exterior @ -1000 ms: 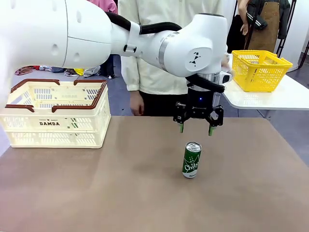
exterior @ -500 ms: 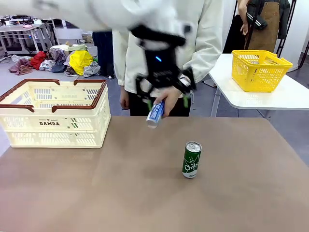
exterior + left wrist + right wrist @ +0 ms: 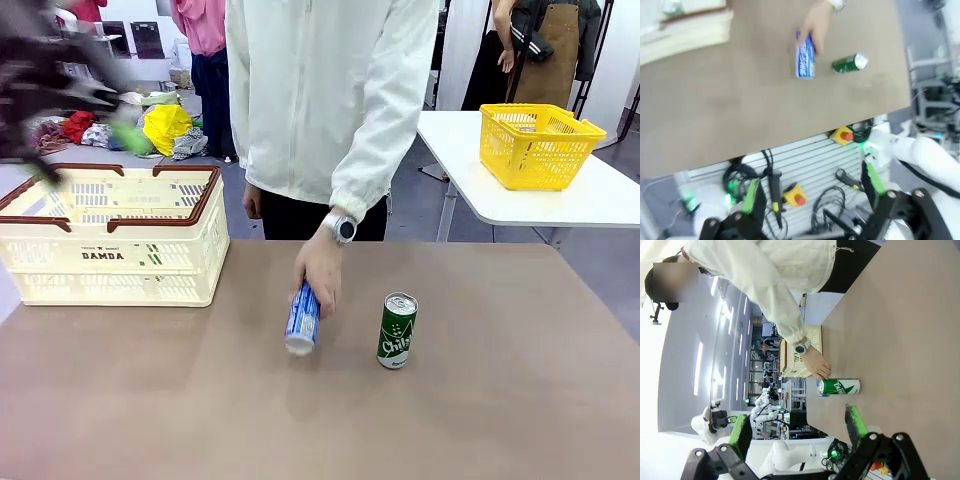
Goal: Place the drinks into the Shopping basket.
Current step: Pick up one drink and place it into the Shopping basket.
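Note:
A green drink can (image 3: 397,331) stands upright on the brown table. Left of it a person's hand (image 3: 320,268) holds a blue drink can (image 3: 303,318), tilted, with its lower end a little above the tabletop. The cream Shopping basket (image 3: 110,258) sits at the table's far left. My left gripper (image 3: 45,100) is a dark blur high above the basket; in the left wrist view it (image 3: 812,192) is open and empty, far above the blue can (image 3: 806,57) and green can (image 3: 850,63). My right gripper (image 3: 797,429) is open and empty, well back from the green can (image 3: 839,386).
A yellow mesh basket (image 3: 540,145) stands on a separate white table (image 3: 560,205) at the back right. The person stands at the far edge of the brown table (image 3: 480,400). Clothes lie in a pile on the floor behind the Shopping basket.
My left arm has swung from above the green can up and away to the left, over the basket. The person's hand is bringing a blue can down toward the table beside the green one.

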Available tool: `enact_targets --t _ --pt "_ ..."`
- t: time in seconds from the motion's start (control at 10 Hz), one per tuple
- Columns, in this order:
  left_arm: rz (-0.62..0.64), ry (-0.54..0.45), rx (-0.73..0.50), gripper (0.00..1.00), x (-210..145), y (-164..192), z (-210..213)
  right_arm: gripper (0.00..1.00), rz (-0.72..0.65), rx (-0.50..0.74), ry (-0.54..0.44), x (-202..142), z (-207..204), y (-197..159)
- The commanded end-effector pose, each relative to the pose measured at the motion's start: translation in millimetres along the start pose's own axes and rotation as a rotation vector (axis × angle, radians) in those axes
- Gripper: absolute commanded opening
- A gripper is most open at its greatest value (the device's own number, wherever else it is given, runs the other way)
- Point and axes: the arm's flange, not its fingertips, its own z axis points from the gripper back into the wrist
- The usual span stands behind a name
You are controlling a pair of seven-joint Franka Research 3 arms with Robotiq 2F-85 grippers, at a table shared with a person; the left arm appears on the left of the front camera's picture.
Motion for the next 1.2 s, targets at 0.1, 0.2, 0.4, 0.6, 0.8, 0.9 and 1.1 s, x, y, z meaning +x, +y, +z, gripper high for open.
enact_targets --t 0.1,0.2,0.4,0.6,0.8,0.9,1.1 --pt "0.045 -0.157 -0.182 1.00 -41 79 25 1.00 0.022 0.006 0.008 -1 2 1" --pt "0.039 -0.165 -0.185 1.00 -41 82 20 1.00 0.022 0.006 0.008 -1 2 1" --pt "0.088 -0.174 -0.181 1.00 -34 85 15 1.00 0.022 0.006 0.008 -1 2 1" --pt "0.131 -0.161 -0.160 1.00 -24 78 11 1.00 0.022 0.006 0.008 -1 2 1" --pt "0.174 -0.152 -0.154 1.00 -12 64 5 1.00 0.022 0.006 0.008 -1 2 1" --pt "0.203 -0.148 -0.126 1.00 -6 56 3 1.00 0.022 0.006 0.008 -1 2 1" --pt "0.274 -0.137 -0.072 1.00 11 36 -8 1.00 0.022 0.006 0.008 -1 2 1"
